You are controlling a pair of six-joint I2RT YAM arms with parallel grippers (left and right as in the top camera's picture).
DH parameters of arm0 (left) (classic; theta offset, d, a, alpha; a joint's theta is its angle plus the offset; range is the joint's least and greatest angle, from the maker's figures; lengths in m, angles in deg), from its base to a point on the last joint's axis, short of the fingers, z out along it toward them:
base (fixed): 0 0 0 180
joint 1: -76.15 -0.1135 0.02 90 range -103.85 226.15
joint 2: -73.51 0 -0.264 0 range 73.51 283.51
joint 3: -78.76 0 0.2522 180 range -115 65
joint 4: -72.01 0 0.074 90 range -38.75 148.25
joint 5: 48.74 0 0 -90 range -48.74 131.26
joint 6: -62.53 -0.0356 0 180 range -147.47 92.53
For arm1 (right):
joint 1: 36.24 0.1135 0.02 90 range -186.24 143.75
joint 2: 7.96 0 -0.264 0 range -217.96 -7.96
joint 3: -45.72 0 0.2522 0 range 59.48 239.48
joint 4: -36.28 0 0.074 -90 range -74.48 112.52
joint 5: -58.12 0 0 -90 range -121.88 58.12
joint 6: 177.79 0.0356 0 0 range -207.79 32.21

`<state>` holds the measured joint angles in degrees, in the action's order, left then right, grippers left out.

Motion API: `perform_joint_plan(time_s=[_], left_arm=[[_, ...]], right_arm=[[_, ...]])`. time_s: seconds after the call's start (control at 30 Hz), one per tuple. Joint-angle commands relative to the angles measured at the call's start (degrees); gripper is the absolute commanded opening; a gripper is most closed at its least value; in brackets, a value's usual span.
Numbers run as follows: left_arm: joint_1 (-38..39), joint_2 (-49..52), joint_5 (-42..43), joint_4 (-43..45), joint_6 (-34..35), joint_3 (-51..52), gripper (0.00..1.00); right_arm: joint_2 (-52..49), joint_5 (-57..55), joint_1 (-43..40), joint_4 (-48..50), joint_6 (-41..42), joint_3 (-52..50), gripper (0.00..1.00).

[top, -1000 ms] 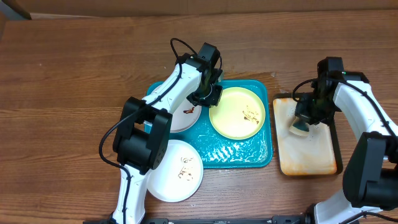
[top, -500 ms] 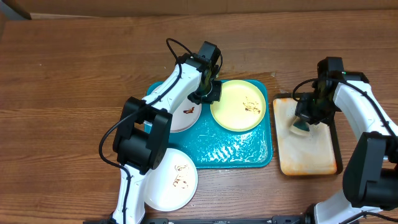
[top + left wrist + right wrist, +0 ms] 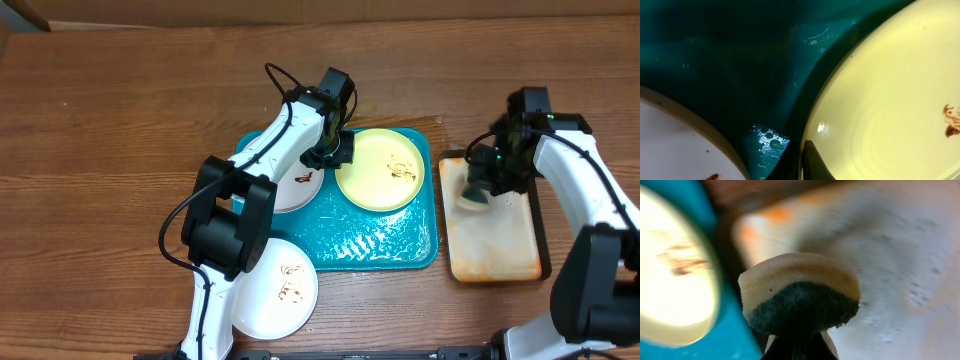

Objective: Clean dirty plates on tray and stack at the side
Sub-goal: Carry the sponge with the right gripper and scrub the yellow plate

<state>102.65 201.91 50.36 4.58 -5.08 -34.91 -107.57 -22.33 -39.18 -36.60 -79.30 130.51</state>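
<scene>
A pale yellow-green plate (image 3: 380, 169) with brown smears sits tilted on the teal tray (image 3: 380, 245). My left gripper (image 3: 336, 148) is shut on its left rim; the wrist view shows a finger over the rim (image 3: 812, 160) of the plate (image 3: 890, 100). A white plate (image 3: 296, 184) lies on the tray's left, partly under the arm, also in the wrist view (image 3: 675, 145). Another white plate (image 3: 272, 292) lies on the table, off the tray's front left corner. My right gripper (image 3: 480, 190) is shut on a sponge (image 3: 800, 292), cream with a dark green pad, above the small tray.
A black-rimmed tray (image 3: 495, 235) with an orange-stained cream inside stands right of the teal tray. The teal tray's surface is wet and glossy. Bare wooden table (image 3: 100, 150) lies all around.
The yellow-green plate has shifted up and back as the left gripper holds its rim. The white plate at the front slid further off the tray. The right gripper lifted the sponge and moved left.
</scene>
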Motion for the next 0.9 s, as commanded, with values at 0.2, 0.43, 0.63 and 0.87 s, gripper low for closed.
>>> perform_joint_plan(time_s=[0.2,0.43,0.63,0.87], left_arm=[[0.2,0.8,-2.0,-0.6,1.2,-1.2,0.04],[0.2,0.8,-1.4,-1.6,0.9,-1.2,0.04],[0.2,0.8,-0.5,-1.6,0.9,-1.2,0.04],[0.2,0.8,-0.5,-1.6,0.9,-1.2,0.04]], right_arm=[[2.9,14.0,12.1,8.6,0.3,2.8,0.04],[-2.1,16.3,19.8,18.2,7.1,2.8,0.04],[-7.8,16.0,24.0,25.4,14.1,2.8,0.04],[-13.0,16.0,25.5,29.7,17.6,2.8,0.04]])
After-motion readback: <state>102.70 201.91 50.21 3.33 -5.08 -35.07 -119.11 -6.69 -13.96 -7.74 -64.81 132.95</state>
